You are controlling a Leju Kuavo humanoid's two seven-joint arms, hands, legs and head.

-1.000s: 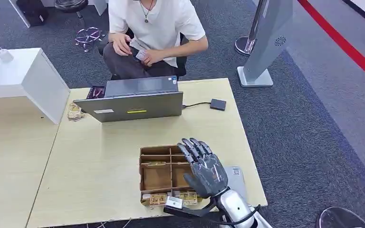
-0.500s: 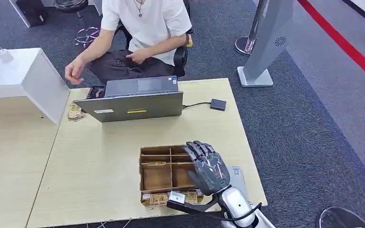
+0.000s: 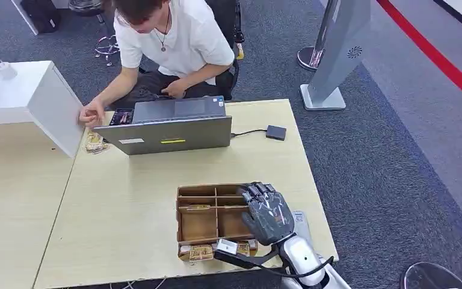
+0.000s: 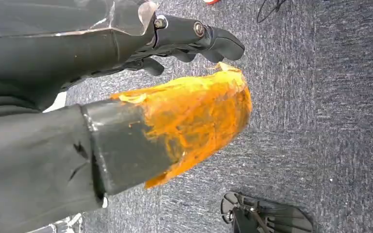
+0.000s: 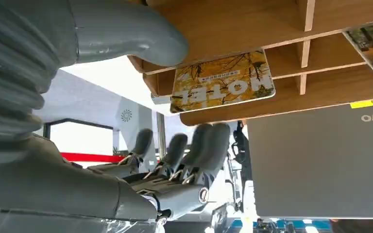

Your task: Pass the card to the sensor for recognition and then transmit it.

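A wooden divided box (image 3: 183, 224) stands near the table's front edge. Cards lie in it: two in the middle slots (image 3: 197, 208) and some in the front row (image 3: 195, 253). My right hand (image 3: 269, 214) hovers over the box's right side with fingers bent downward and nothing in it. In the right wrist view its fingers (image 5: 175, 153) and thumb (image 5: 126, 34) are apart, with a yellow "HOTEL" card (image 5: 222, 82) in the box beyond them. A small black sensor box (image 3: 275, 132), wired to the laptop (image 3: 168, 131), sits far right. My left hand (image 4: 194, 39) hangs over carpet, holding nothing.
A person sits behind the laptop, leaning forward with one hand (image 3: 90, 113) at the table's far left corner beside a white cabinet (image 3: 30, 99). A grey flat pad (image 3: 301, 221) lies right of the wooden box. A grey stand (image 3: 331, 54) rises beyond the table.
My right hand has sunk closer to the box and its fingers have bent downward. The person has leaned forward and reached one hand to the table's far left corner.
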